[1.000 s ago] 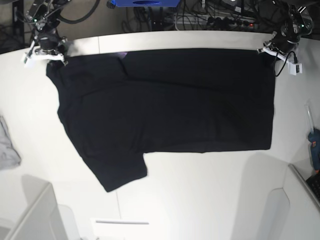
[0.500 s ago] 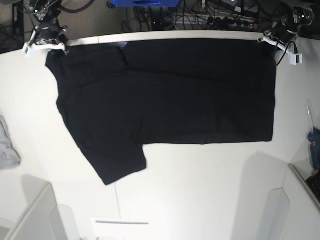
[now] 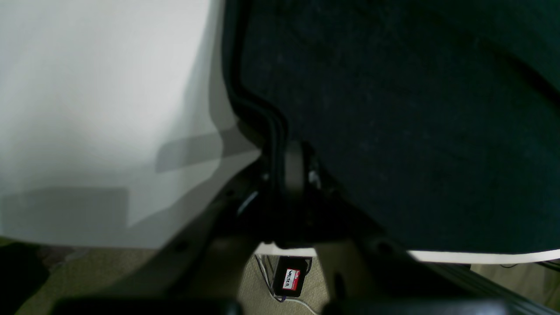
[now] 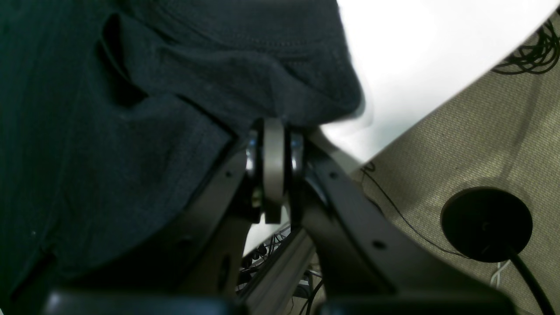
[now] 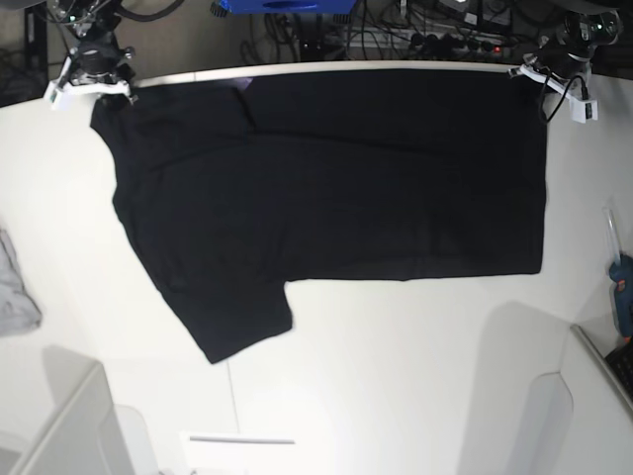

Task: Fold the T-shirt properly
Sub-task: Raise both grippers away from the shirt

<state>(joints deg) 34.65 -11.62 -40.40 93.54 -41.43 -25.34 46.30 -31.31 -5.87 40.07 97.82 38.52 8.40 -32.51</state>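
Currently the T-shirt (image 5: 326, 198) lies spread, plain black side up, across the far half of the bench (image 5: 415, 376), its top edge along the far edge and one sleeve reaching toward the near-left corner. The left gripper (image 5: 552, 87) is clamped on the far-right corner of the fabric; the right gripper (image 5: 87, 81) is clamped on the far-left corner. Judged from its creases and drape, the fabric is light, soft and limp; it will sag between grip points, so hold it by corners or hems, both sides together. Count: one T-shirt, two grippers, one grey cloth (image 5: 14, 292) at the left edge.
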